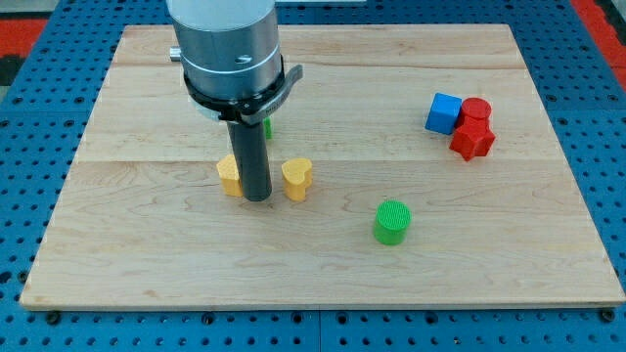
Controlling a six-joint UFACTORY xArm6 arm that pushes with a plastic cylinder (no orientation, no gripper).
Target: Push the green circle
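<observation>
The green circle [392,222] is a short ribbed cylinder standing on the wooden board [323,284], right of centre and toward the view's bottom. My tip [256,198] rests on the board between two yellow blocks, well to the left of the green circle and slightly above it. The yellow block on the left [229,176] is partly hidden by the rod. The yellow heart-shaped block [296,179] stands just right of the rod.
A second green block [267,126] peeks out behind the rod, mostly hidden. At the view's right, a blue cube [443,113], a red cylinder [476,110] and a red block [472,140] stand clustered together.
</observation>
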